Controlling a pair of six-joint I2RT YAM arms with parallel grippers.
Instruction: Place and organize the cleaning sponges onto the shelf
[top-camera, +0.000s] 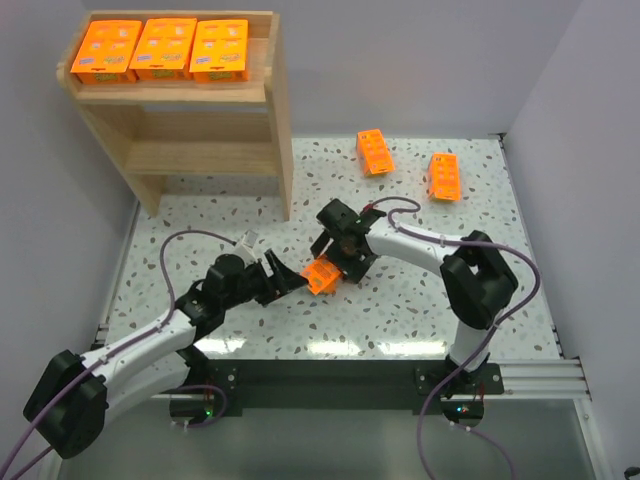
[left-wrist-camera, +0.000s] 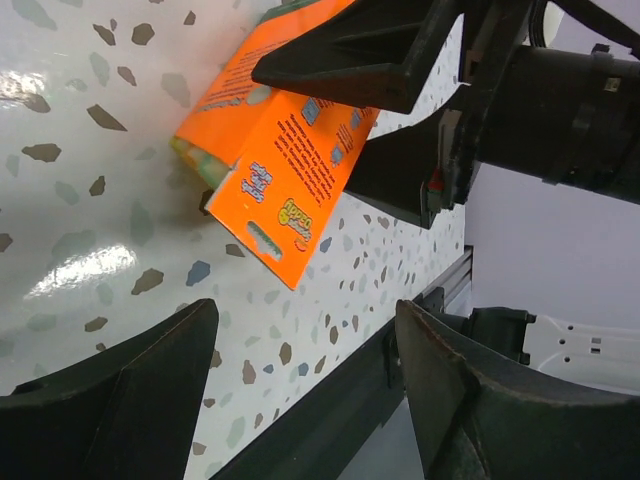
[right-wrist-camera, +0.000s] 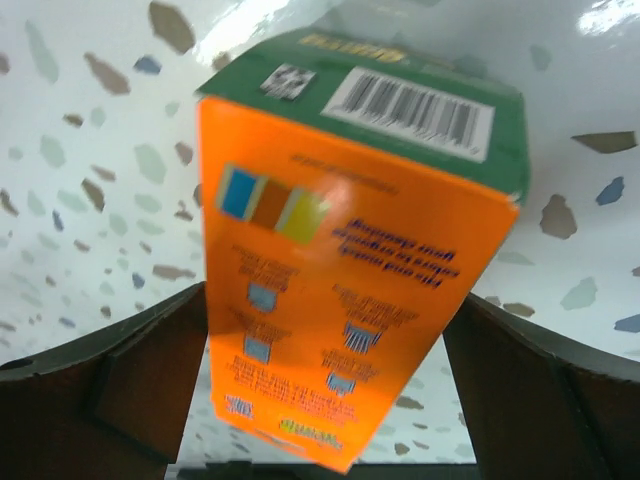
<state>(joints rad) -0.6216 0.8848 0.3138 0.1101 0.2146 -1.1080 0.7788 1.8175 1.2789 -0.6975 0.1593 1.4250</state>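
The tabletop (top-camera: 420, 300) under me is glossy white, flecked with grey and brown chips, and pale walls (top-camera: 420, 60) close it in at the back and sides. Far beyond my left jaws, in the back corner, stands the wooden shelf (top-camera: 215, 155). Its top tier carries three orange sponge packs lying flat in a row: the left pack (top-camera: 106, 50), the middle pack (top-camera: 164, 47) and the right pack (top-camera: 219, 49). Well beyond my right jaws a loose pack (top-camera: 375, 152) and a second loose pack (top-camera: 444, 176) lie on the tabletop. My right jaws stand either side of the tilted pack (top-camera: 321, 275), but I cannot tell whether they press it or only flank it. My left jaws are spread wide, just short of that pack, with bare tabletop showing between them.
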